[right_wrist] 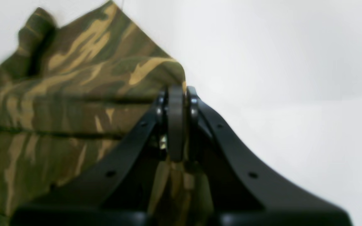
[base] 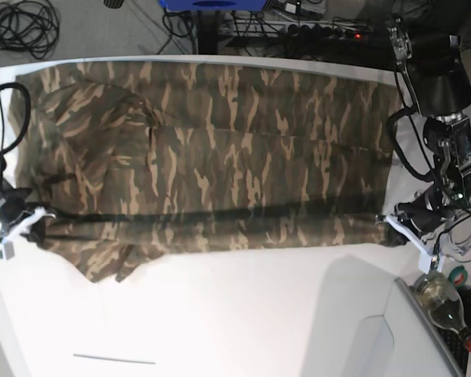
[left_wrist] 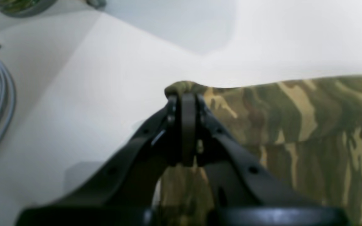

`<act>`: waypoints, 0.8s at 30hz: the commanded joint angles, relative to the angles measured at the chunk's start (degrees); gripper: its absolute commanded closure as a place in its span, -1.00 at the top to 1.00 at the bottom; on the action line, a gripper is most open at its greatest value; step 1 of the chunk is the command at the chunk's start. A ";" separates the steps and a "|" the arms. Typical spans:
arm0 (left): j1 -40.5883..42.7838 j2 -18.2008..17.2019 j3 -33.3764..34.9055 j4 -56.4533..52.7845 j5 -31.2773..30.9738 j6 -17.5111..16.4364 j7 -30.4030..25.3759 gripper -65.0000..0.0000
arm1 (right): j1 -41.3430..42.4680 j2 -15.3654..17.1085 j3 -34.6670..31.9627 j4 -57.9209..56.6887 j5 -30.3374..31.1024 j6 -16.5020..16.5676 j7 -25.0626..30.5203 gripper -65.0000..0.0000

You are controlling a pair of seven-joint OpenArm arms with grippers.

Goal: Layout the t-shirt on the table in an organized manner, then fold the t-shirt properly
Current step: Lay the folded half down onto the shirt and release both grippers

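We have the t-shirt (base: 212, 157) spread wide across the white surface (base: 243, 314), each hand clamped on a near corner: left hand (left_wrist: 185, 97) and right hand (right_wrist: 176, 94), both pinching cloth. To fold cleanly, we should lift both corners evenly, keep the edge taut, and carry it over square, avoiding sag.

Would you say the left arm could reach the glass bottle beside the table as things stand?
Probably not right now: the left claw is shut on the t-shirt edge, so it would have to let go first. The bottle itself sits close by, with nothing between.
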 commanded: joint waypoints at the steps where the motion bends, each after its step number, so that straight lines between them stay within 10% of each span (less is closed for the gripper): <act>1: -0.52 -1.19 -0.24 2.00 -0.40 0.29 -1.09 -1.00 | 0.50 1.96 0.78 2.53 0.78 -0.03 0.18 -1.00; 24: 18.20 -0.22 -7.09 20.02 -0.40 0.29 5.95 -1.00 | -19.81 1.96 17.39 30.84 1.05 -0.11 -22.50 -1.00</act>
